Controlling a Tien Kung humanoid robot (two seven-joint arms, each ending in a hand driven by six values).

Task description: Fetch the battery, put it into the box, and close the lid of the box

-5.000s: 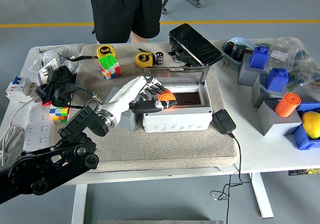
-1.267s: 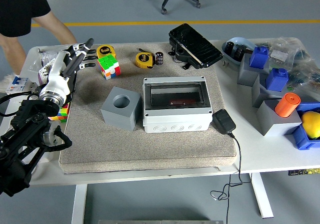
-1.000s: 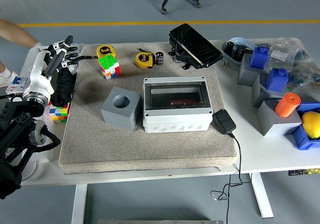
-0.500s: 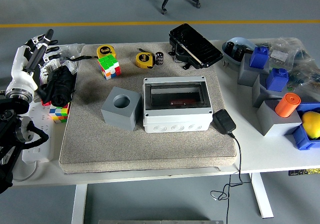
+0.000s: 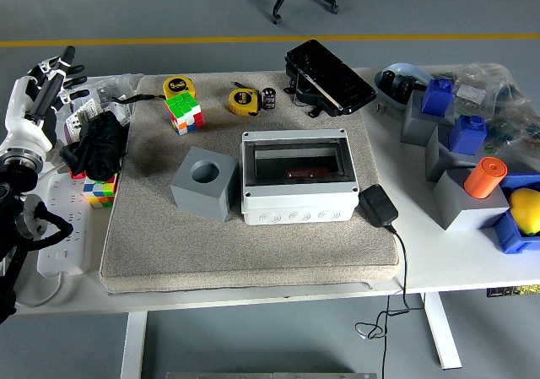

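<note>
Withdrawal is what we see most plainly: our left hand (image 5: 38, 92), which five seconds back was over the open grey box (image 5: 297, 176) with the orange battery in its fingers, has swung steadily away toward nine o'clock and now hangs at the table's (image 5: 253, 290) far left edge, fingers spread and holding nothing. The box's clear lid (image 5: 294, 161) now lies flat across the top, where before it stood raised at the rear, and through it we make out a dark reddish shape that we take to be the battery (image 5: 297, 174), though the glare on the lid keeps us from being sure. The person who stood at twelve o'clock is gone from view as well. We judge from this that the fetching, the placing and the closing are all done, or very nearly so; whether the lid is latched fully we cannot tell. The box sits at the middle of the beige mat (image 5: 253, 244), well apart from our hand, off toward its three o'clock, with the grey cube block (image 5: 203, 183) just beside the box between them. Our right arm is out of view.
</note>
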